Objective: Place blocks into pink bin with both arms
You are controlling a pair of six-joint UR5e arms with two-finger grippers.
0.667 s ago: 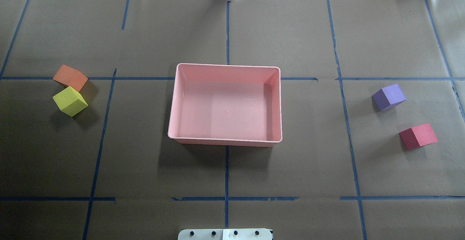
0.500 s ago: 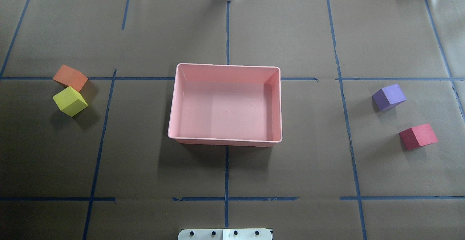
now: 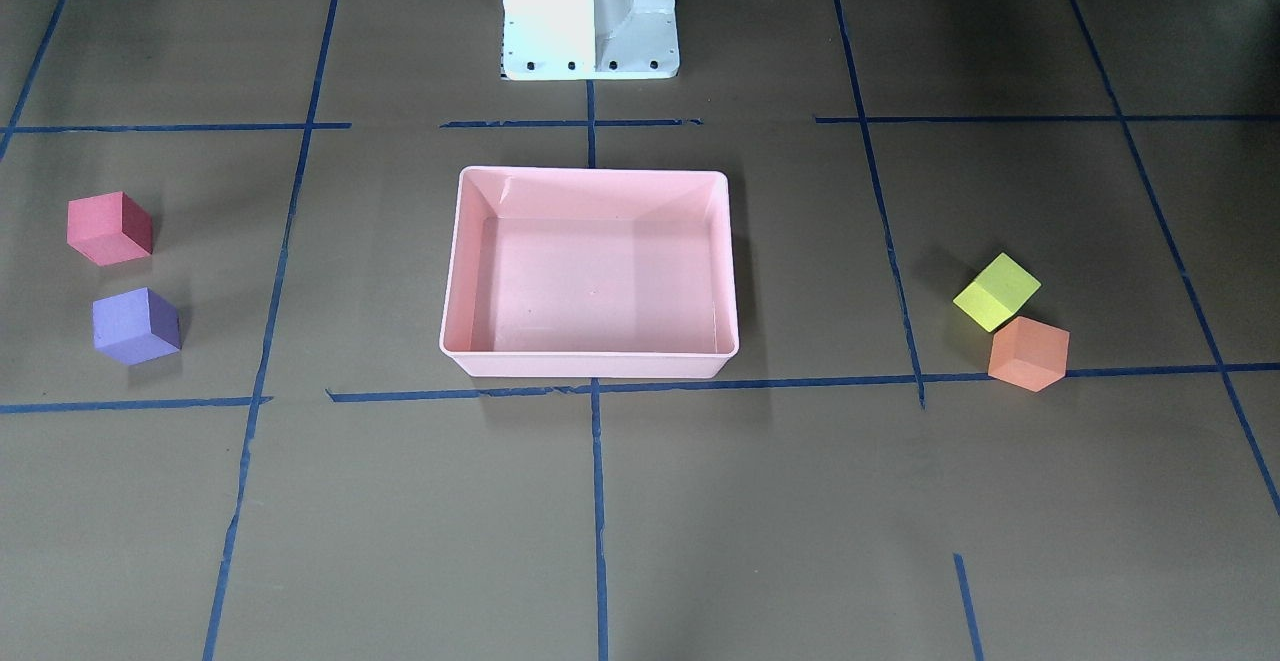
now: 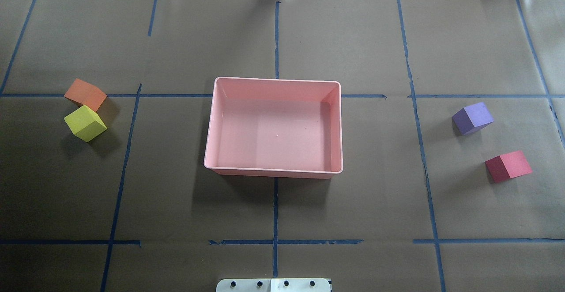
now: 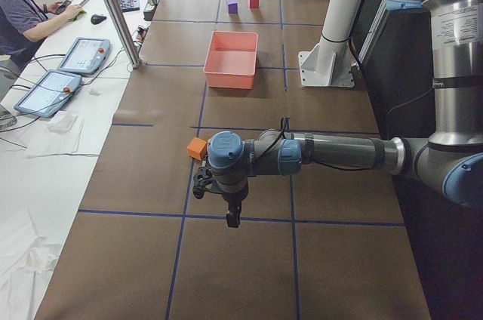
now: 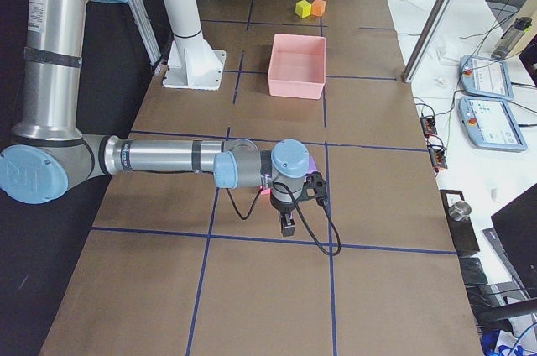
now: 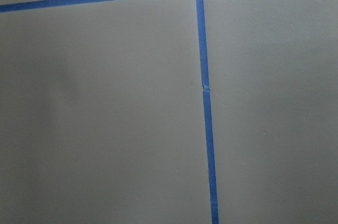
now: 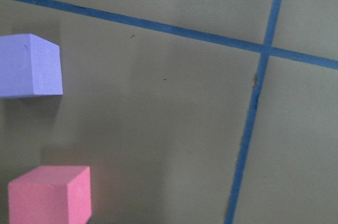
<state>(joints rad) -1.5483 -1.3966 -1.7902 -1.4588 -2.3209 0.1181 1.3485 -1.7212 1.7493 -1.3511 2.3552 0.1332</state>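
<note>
The pink bin (image 4: 273,169) sits empty at the table's middle. The orange block (image 4: 85,94) and the yellow-green block (image 4: 85,123) touch at a corner on the left. The purple block (image 4: 472,117) and the red block (image 4: 508,165) stand apart on the right. Neither gripper shows in the overhead or front views. The left gripper (image 5: 232,219) hangs over bare paper near the orange block (image 5: 198,148); I cannot tell whether it is open. The right gripper (image 6: 286,227) hangs beside the red and purple blocks; I cannot tell its state. The right wrist view shows the purple block (image 8: 30,65) and the red block (image 8: 50,195).
The white pedestal (image 3: 590,11) stands on the near side of the bin. Blue tape lines cross the brown paper; the left wrist view shows only these. An operator (image 5: 23,3) sits at the far side beside tablets (image 5: 83,54) and a metal post (image 5: 113,10).
</note>
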